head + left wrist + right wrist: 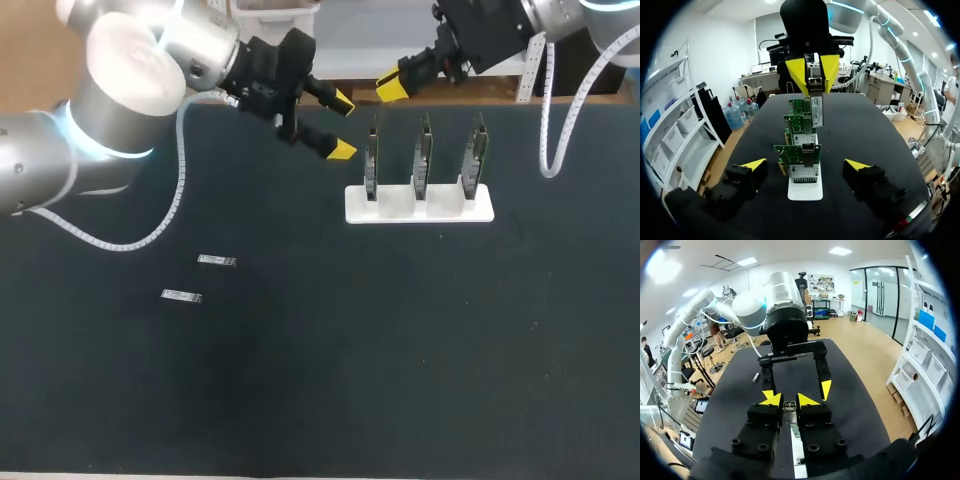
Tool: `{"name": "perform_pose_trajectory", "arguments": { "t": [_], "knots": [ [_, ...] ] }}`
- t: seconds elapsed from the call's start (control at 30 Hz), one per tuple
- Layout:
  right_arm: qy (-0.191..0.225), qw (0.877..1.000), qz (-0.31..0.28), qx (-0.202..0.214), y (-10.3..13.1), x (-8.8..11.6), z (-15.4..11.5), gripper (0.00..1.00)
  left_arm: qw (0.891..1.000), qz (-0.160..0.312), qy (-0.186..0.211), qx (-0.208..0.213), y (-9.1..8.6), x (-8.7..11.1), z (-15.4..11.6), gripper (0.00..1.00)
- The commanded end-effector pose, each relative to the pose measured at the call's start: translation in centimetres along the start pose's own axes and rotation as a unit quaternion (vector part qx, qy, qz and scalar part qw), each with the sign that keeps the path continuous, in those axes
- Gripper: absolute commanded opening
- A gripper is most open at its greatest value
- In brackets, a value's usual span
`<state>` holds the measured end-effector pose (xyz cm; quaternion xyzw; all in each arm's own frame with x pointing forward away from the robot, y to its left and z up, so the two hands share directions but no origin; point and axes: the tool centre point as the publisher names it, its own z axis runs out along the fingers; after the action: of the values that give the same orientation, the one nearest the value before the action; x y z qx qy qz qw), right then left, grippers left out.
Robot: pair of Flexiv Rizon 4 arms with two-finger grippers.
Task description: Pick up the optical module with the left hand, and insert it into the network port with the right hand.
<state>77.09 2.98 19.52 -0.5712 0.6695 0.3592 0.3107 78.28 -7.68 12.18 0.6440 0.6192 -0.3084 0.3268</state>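
My right gripper hangs over the far-left end of the card stand, shut on a slim metal optical module that points down at the row of cards. From its own wrist view the module shows pinched between the yellow tips of the right gripper. My left gripper is open and holds nothing, just left of the stand and facing the cards end-on. Three green network cards stand upright in a white stand; the nearest card faces the left gripper.
Two more optical modules lie flat on the dark mat at the left, one a little behind the other. A white cable hangs from my right arm, beside the stand's right end.
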Motion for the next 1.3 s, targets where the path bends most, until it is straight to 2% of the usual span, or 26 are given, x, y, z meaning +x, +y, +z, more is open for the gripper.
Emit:
{"name": "perform_pose_trajectory", "arguments": {
  "t": [0.03, 0.5, 0.83, 1.3],
  "knots": [
    [-0.004, 1.0, 0.0, 0.001, 0.0, 0.1, -0.1, 0.0, 1.0, 0.002, 0.006, 0.005, 0.0, -0.1, 0.2, 1.0],
    [-0.012, 1.0, -0.005, 0.001, 0.0, 0.0, 0.2, 0.0, 0.998, 0.027, 0.057, 0.016, -1.4, 1.5, 1.2, 1.0],
    [-0.014, 1.0, -0.007, -0.002, 0.1, -0.2, 0.6, 0.0, 0.997, 0.021, 0.071, 0.023, -1.5, 2.2, 1.0, 1.0],
    [-0.011, 1.0, -0.013, 0.004, 0.4, -0.1, 0.3, 0.0, 0.996, 0.028, 0.081, 0.024, -1.7, 1.9, 1.8, 1.0]
  ]
}}
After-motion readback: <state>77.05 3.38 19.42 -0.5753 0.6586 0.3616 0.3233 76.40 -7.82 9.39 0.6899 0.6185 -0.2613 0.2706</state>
